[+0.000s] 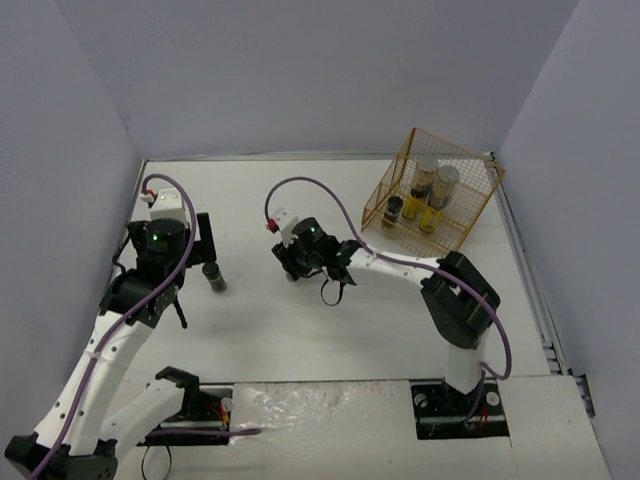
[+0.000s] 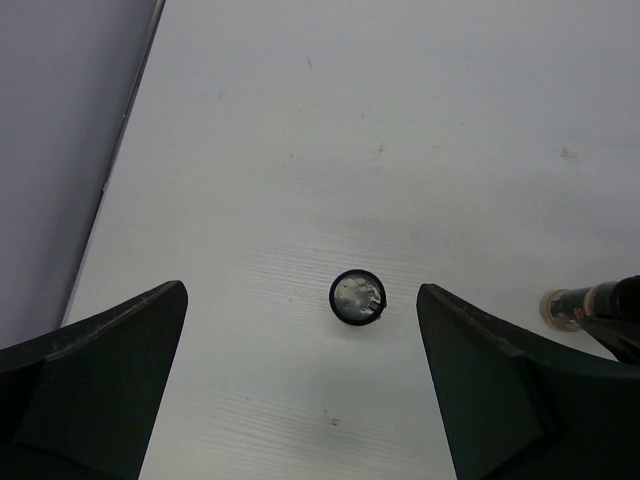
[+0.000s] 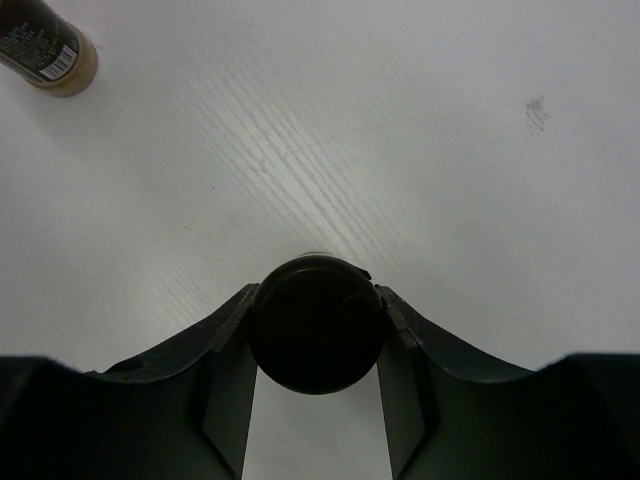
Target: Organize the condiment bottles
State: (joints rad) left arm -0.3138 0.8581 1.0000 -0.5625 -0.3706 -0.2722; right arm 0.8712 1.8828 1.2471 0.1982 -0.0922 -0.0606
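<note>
A short dark black-capped bottle [image 1: 214, 277] stands on the white table and shows from above in the left wrist view [image 2: 357, 298]. My left gripper [image 2: 302, 290] hangs well above it, wide open and empty; it shows in the top view [image 1: 178, 262]. My right gripper [image 3: 314, 290] is shut on another black-capped bottle [image 3: 315, 325], held at its cap near the table's middle [image 1: 292, 265]. The gold wire rack [image 1: 470, 190] at the back right holds two silver-lidded, yellow-labelled bottles [image 1: 432, 215] and one dark bottle [image 1: 393, 210].
The white table [image 1: 300, 330] is walled by pale panels at the left, back and right. The standing bottle also shows at the top left of the right wrist view [image 3: 45, 45]. The bottle held by the right gripper shows at the right edge of the left wrist view [image 2: 585, 303].
</note>
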